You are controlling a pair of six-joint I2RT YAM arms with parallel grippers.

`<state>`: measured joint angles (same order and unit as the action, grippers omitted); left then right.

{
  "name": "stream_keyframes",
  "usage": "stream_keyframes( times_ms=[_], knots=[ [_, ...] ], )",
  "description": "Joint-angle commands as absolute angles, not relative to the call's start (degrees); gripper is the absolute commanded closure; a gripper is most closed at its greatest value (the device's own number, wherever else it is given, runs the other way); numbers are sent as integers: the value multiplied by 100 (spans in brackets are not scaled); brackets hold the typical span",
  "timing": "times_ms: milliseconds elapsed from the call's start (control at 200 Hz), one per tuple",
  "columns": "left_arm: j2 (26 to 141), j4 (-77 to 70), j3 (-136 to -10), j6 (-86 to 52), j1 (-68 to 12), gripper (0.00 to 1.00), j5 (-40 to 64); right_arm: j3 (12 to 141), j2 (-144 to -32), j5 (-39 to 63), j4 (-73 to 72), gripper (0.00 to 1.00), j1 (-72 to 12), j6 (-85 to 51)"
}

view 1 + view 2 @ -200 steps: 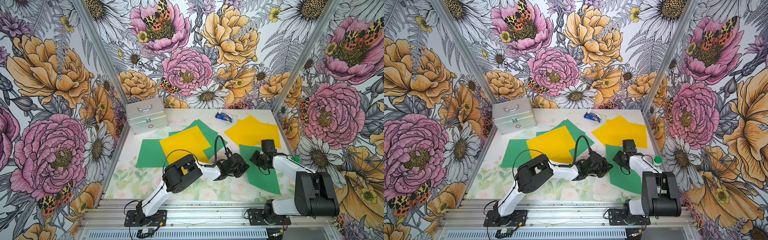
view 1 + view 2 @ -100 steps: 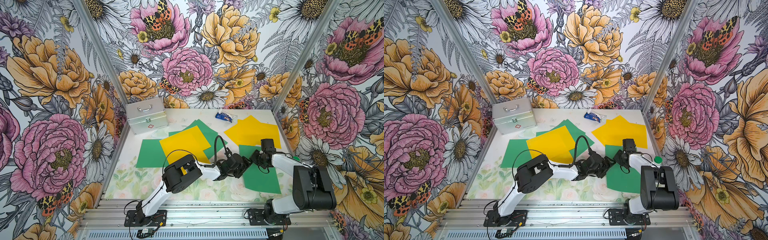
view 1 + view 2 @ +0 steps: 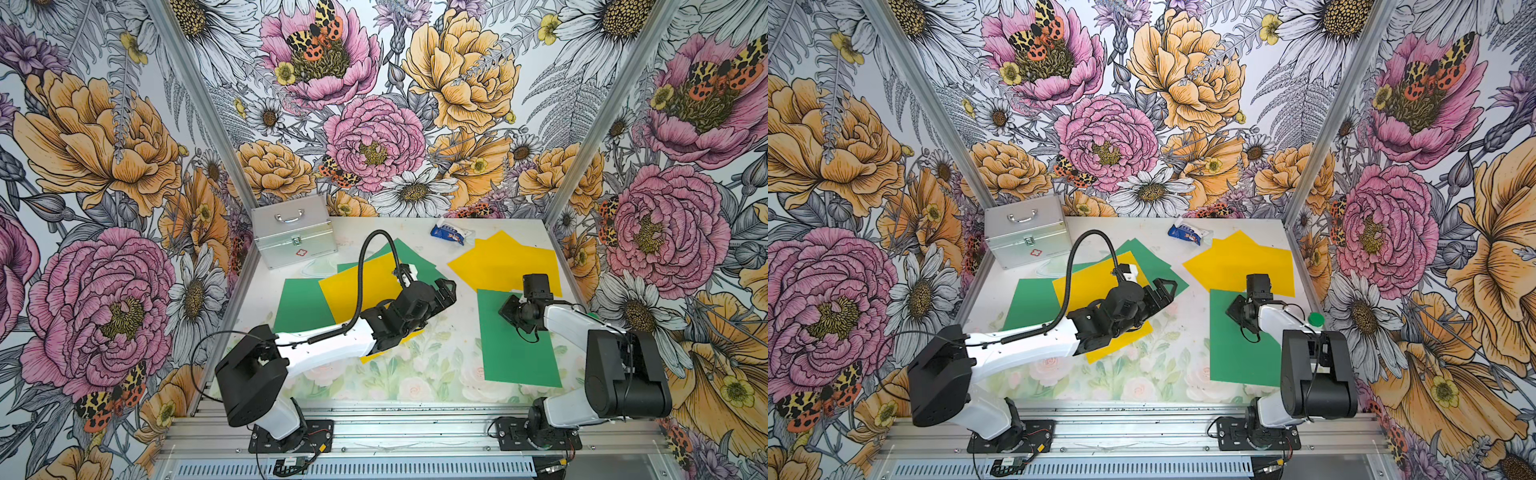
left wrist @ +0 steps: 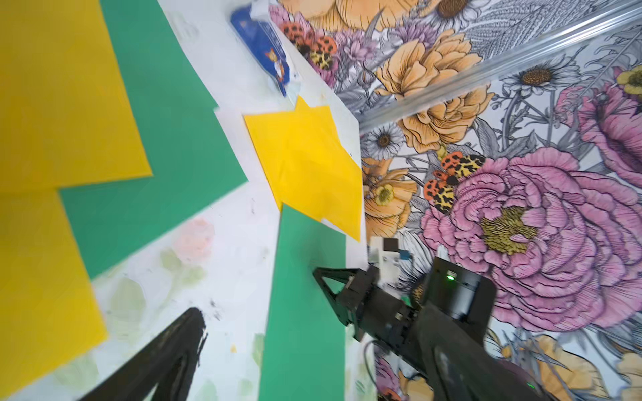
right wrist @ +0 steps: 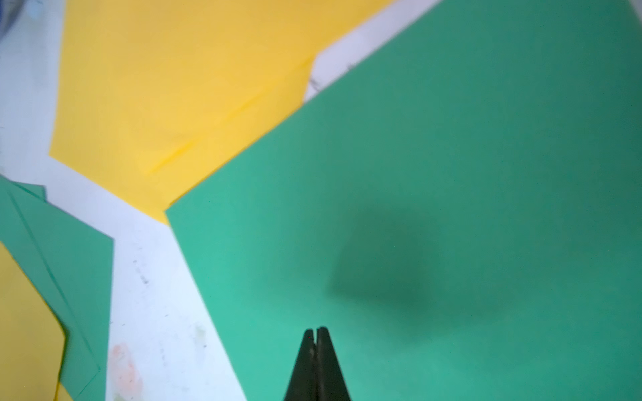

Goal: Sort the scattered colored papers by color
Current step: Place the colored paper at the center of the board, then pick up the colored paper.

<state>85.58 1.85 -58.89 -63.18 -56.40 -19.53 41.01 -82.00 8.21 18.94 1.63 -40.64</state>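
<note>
The colored papers lie flat on the table. One green sheet is at the front right, with overlapping yellow sheets behind it. A yellow sheet covers green sheets in the middle. My left gripper is open, with nothing in it, over the right edge of the middle pile. Both of its fingers show in the left wrist view. My right gripper is shut with nothing between its jaws. Its tips are low over the far left part of the right green sheet.
A silver metal case stands at the back left. A small blue-and-white packet lies at the back centre. A small green round thing sits by the right wall. Floral walls close in three sides.
My left gripper has opened and pulled back to the left, from the right green sheet's edge to the middle pile. The right gripper stays shut over that sheet.
</note>
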Motion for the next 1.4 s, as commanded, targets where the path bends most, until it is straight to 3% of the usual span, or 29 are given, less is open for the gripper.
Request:
stream_keyframes(
  times_ms=[0, 265, 390, 470, 656, 836, 1396],
  knots=[
    [8247, 1458, -5770, -5206, -5245, 2, -2761, 4586, -7856, 835, 1800, 85, -232, -4005],
    [7338, 1888, -4965, -4897, -3669, 2, -2740, 5898, -9052, 1769, 1476, 52, -1384, -3720],
    [7068, 1979, -4632, -4851, -2973, 2, -2658, 6423, -9835, 2075, 1242, 29, -1719, -3770],
    [7101, 1977, -4474, -4927, -2416, 2, -2338, 6824, -10383, 2295, 1224, 23, -1889, -3818],
    [7565, 1687, -4199, -5034, -1230, 2, -1250, 7303, -11142, 2588, 1222, 20, -2111, -4007],
    [8145, 661, -3909, -5056, -649, 2, -161, 7303, -11428, 2788, 1115, 20, -2134, -4145],
    [9561, -204, -4156, -5241, -503, 2, 748, 7362, -12040, 3156, 688, 24, -2218, -4650]
  ],
)
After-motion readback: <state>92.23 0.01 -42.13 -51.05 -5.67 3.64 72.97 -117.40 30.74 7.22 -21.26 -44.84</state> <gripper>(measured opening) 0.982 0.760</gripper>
